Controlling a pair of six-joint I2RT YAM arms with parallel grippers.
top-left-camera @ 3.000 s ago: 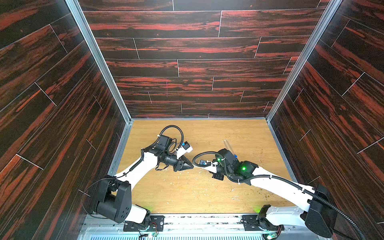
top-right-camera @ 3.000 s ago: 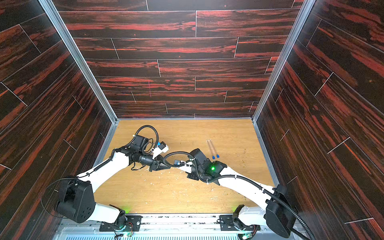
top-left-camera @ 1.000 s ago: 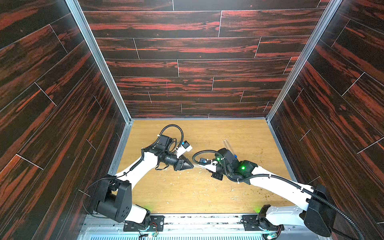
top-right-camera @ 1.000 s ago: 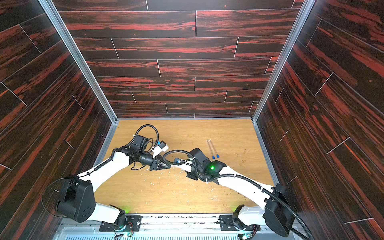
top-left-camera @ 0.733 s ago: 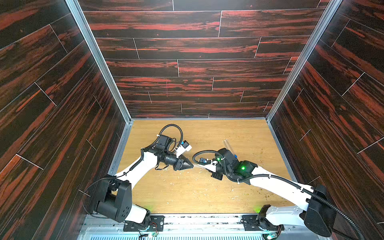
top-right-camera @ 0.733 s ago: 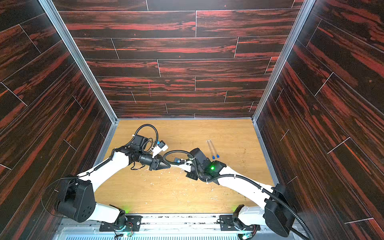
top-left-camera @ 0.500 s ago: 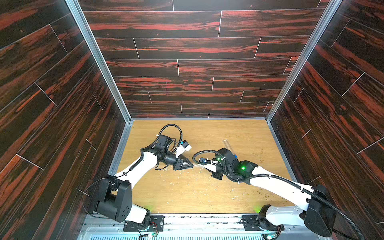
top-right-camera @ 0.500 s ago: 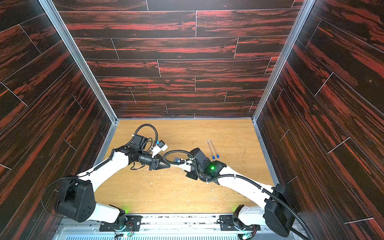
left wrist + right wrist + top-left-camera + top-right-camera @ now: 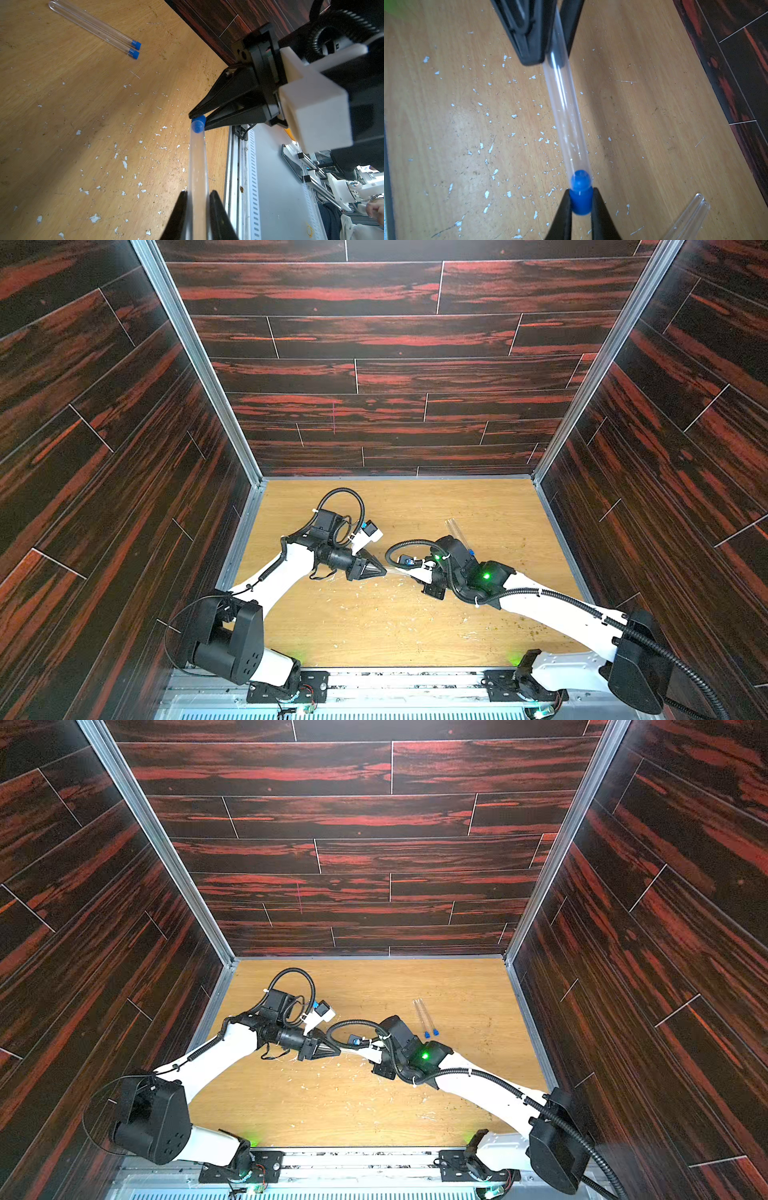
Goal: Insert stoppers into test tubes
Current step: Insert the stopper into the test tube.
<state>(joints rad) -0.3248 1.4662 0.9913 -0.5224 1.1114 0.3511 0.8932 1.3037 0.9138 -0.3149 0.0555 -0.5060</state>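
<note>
Little was changed: the stopper [image 9: 580, 202], pinched by the right end effector [image 9: 581, 190], was only half-seated in the test tube [image 9: 564, 108] pinched by the left end effector [image 9: 197, 195].

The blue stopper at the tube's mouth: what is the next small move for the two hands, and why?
Probably the right hand should push the stopper a little deeper along the tube while the left hand holds it firm. The stopper's rounded tip is inside the mouth, but its wider body sits outside, pinched by the right hand, so it looks not fully seated.
</note>
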